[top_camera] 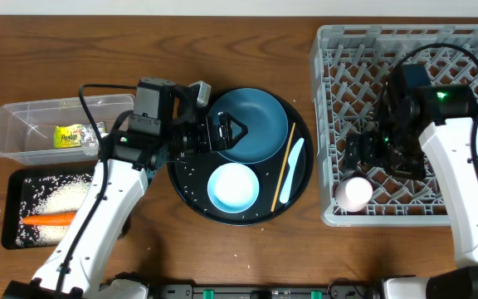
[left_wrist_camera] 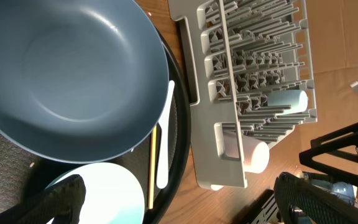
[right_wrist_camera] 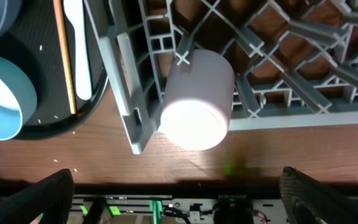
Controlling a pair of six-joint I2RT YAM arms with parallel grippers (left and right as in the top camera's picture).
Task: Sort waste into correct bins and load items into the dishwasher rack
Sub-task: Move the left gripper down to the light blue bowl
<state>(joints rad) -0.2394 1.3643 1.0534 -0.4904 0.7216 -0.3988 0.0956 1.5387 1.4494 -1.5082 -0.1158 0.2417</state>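
left claw [top_camera: 225,133], right claw [top_camera: 362,158] gape empty; pink cup [right_wrist_camera: 194,99] in rack [top_camera: 405,33], wrapper [top_camera: 71,135] in tub [top_camera: 11,124].

overhead looks straight down, both wrist views close, sharing rack [right_wrist_camera: 123,74] and pink cup [right_wrist_camera: 197,99]

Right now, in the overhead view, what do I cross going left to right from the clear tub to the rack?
clear tub → dark-blue plate → chopstick → pale-blue utensil → dishwasher rack

The round black tray [top_camera: 187,188], bearing the round dark-blue plate [top_camera: 256,124], lies left of the light-grey lattice rack [top_camera: 324,124] holding a pale-pink cup [top_camera: 355,193].
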